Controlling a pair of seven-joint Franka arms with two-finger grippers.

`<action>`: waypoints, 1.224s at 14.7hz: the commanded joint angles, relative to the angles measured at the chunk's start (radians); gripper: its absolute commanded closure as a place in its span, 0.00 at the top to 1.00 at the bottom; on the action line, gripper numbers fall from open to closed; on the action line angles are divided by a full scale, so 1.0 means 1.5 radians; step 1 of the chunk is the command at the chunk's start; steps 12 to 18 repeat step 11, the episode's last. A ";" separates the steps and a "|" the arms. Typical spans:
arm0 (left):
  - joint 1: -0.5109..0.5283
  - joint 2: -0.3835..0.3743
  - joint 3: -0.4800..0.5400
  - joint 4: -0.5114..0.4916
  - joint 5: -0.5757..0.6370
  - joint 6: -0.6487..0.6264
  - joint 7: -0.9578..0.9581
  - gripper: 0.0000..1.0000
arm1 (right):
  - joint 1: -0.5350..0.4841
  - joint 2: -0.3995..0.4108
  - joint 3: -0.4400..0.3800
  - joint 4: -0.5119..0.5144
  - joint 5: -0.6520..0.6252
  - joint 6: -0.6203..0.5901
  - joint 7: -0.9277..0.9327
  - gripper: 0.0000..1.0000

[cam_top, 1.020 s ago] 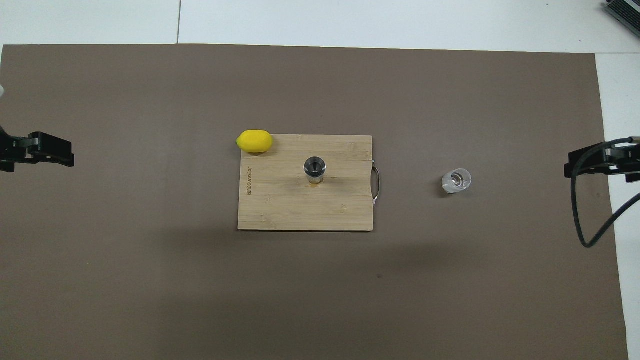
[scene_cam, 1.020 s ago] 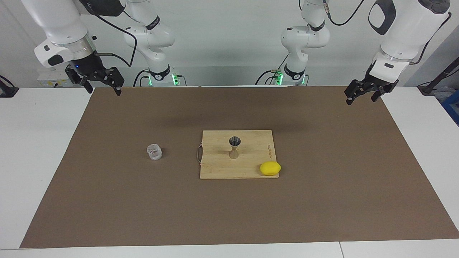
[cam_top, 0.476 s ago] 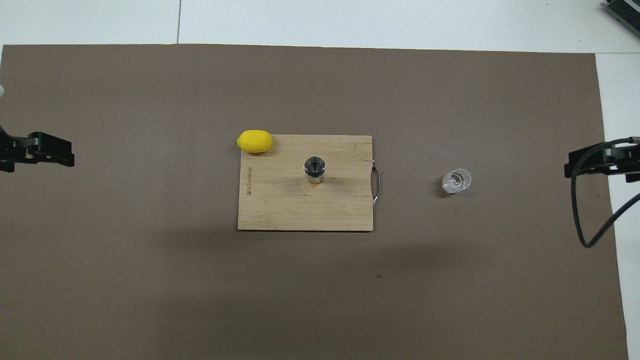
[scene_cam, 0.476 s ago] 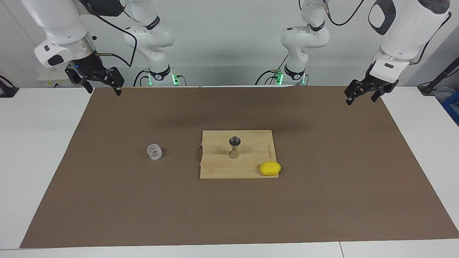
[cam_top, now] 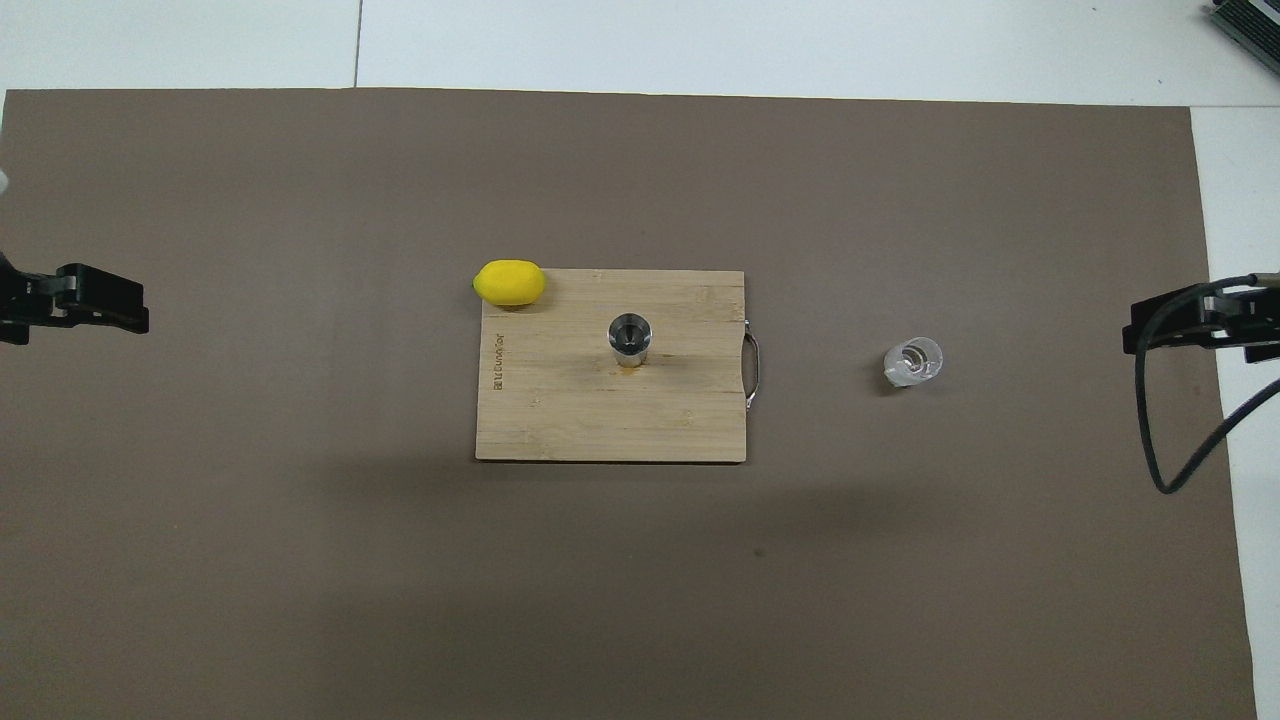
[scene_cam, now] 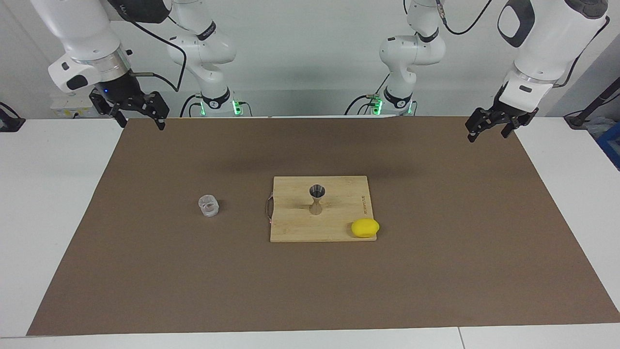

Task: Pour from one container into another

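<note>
You have a broad brown mat (scene_cam: pixel 310 291) spread over a white table (scene_cam: pixel 48 218), with a pale grey wall (scene_cam: pixel 310 58) rising at the robots' end. Reading the facing view from its left: the right gripper (scene_cam: pixel 140 122) hangs over the mat's corner nearest the robots at the right arm's end, fingers spread wide and holding nothing. Next comes the small squat clear faceted cup (scene_cam: pixel 209 205), upright on the bare mat, well apart from that gripper and toward the right arm's end of the rectangular bamboo cutting board (scene_cam: pixel 334 228). On the middle of the board stands the shiny steel hourglass-shaped jigger (scene_cam: pixel 317 198), upright, mouth open upward. A yellow lemon (scene_cam: pixel 365 228) sits on the board's corner farthest from the robots, toward the left arm's end, overhanging the edge. Last, the left gripper (scene_cam: pixel 488 132) waits over the mat's edge at the left arm's end, its fingers also parted and empty. The facing view gives you the arm bases, green base lights and the jigger's narrow waist; the overhead view instead looks straight down into the jigger (cam_top: pixel 630 334) and the cup (cam_top: pixel 912 361), and shows the board's metal handle (cam_top: pixel 753 371) on the side facing the cup. Only the tips of the left gripper (cam_top: pixel 95 305) and the right gripper (cam_top: pixel 1165 325) show there. Open mat surrounds the board and cup on every side.
</note>
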State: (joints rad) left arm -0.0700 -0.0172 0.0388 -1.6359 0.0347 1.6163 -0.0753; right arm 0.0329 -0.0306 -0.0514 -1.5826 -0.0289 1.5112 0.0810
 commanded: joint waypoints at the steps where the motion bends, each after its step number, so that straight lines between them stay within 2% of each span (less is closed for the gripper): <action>1: 0.003 -0.009 -0.001 -0.004 -0.006 0.005 -0.006 1.00 | -0.002 -0.017 0.002 -0.028 -0.004 0.016 -0.003 1.00; 18: 0.003 -0.009 0.000 -0.005 -0.024 0.005 -0.010 1.00 | 0.002 -0.017 0.002 -0.027 -0.005 0.016 -0.002 1.00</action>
